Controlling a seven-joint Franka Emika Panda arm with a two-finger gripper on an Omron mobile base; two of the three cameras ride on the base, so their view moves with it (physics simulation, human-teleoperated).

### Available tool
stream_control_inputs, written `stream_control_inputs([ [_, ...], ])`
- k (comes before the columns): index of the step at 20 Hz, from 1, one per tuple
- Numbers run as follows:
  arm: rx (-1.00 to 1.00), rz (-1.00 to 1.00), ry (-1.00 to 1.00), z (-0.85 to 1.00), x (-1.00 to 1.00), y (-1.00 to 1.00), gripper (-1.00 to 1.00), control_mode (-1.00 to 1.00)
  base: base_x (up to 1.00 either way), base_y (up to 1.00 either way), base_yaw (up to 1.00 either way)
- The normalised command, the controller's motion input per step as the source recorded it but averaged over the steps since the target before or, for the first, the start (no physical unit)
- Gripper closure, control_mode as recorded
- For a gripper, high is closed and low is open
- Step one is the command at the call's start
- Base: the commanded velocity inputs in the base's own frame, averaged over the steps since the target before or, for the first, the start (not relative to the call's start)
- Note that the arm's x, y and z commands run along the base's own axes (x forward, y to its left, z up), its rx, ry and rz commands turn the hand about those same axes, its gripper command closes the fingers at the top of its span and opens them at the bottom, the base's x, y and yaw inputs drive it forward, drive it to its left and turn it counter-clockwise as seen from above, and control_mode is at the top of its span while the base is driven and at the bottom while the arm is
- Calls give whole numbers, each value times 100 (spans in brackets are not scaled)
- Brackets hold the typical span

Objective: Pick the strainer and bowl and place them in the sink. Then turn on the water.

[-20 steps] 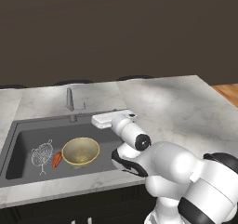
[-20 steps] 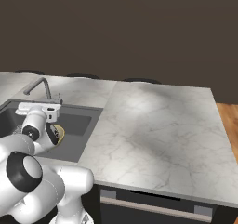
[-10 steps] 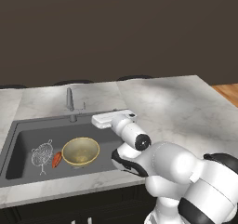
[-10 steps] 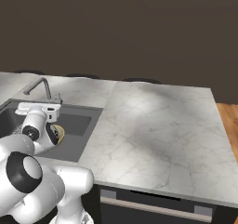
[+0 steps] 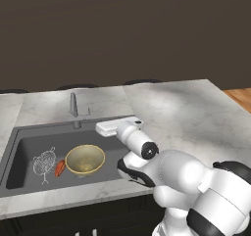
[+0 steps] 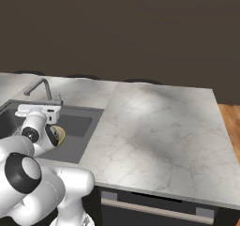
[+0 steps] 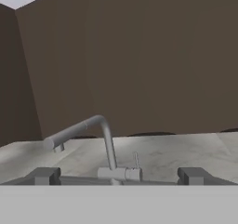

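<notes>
**Bowl and strainer sit in the sink, hand faces the tap**

The white arm covers the right part of the sink [image 5: 19, 147] in the left base view. In the right base view the arm hides most of the bowl [image 6: 60, 135], so just a yellow edge peeks out. The strainer [image 5: 44, 160] is thin wire and hard to make out; it looks like it lies flat on the sink floor at the left. Its thin handle points toward the front edge of the sink. A small orange-red thing [image 5: 60, 167] lies between the strainer and the bowl [image 5: 85, 159], just beside both. The bowl stands upright near the middle of the sink, open side up.

The fingers [image 7: 120, 175] are wide apart and hold nothing. The tap [image 7: 88, 128] stands between them, farther off, on the worktop [image 5: 176, 112] behind the sink. Its spout points left in the hand view.
</notes>
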Motion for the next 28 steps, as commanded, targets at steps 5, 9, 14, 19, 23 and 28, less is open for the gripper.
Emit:
stream_control_inputs([
  [5,0,0,0,-7,0,0,-100,-100,0,0,0],
  [9,0,0,0,-5,0,0,-100,-100,0,0,0],
  [14,0,0,0,-6,0,0,-100,-100,0,0,0],
  [19,-1,0,0,-9,3,0,-100,-100,0,0,0],
  [23,-1,0,0,-11,3,0,-100,-100,0,0,0],
  [28,0,0,0,-12,1,0,-100,-100,0,0,0],
])
